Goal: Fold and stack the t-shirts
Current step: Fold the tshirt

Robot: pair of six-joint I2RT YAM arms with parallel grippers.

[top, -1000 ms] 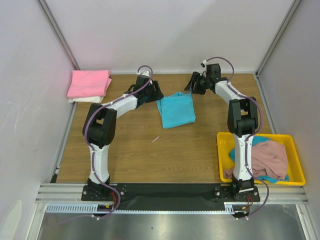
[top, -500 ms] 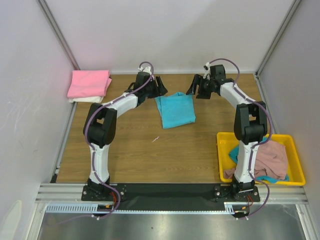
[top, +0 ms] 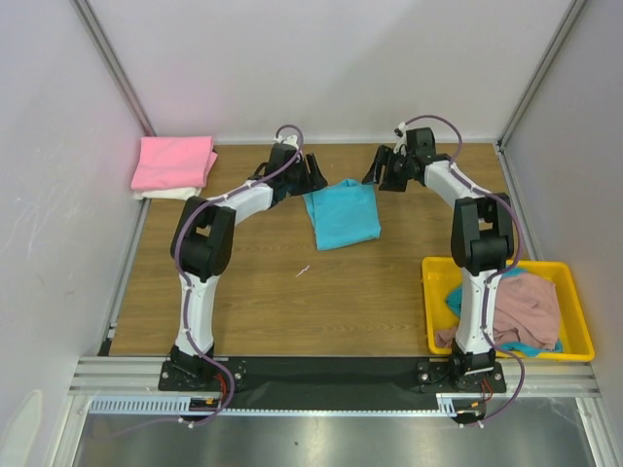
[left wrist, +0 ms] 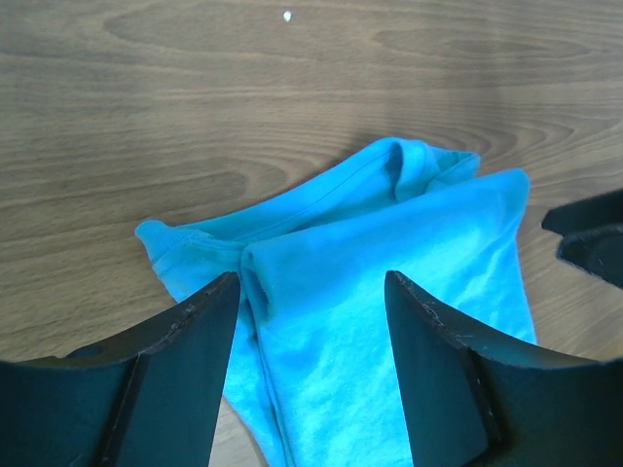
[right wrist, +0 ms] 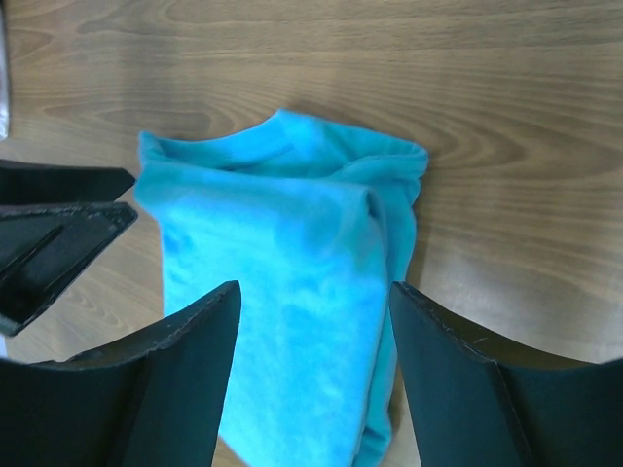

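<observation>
Teal shirt (top: 452,300) mostly hidden under dusty-pink shirt (top: 528,309) in yel. tray (top: 545,265).

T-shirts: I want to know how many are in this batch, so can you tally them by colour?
Turquoise shirt: 1
Bright pink shirt: 1
Cream shirt: 1
Dusty pink shirt: 1
Teal shirt: 1
Total: 5

A turquoise t-shirt (top: 343,215) lies flat, with the left gripper (top: 313,173) and right gripper (top: 383,167) flanking its far edge. A folded pink t-shirt (top: 173,161) sits far left.
</observation>
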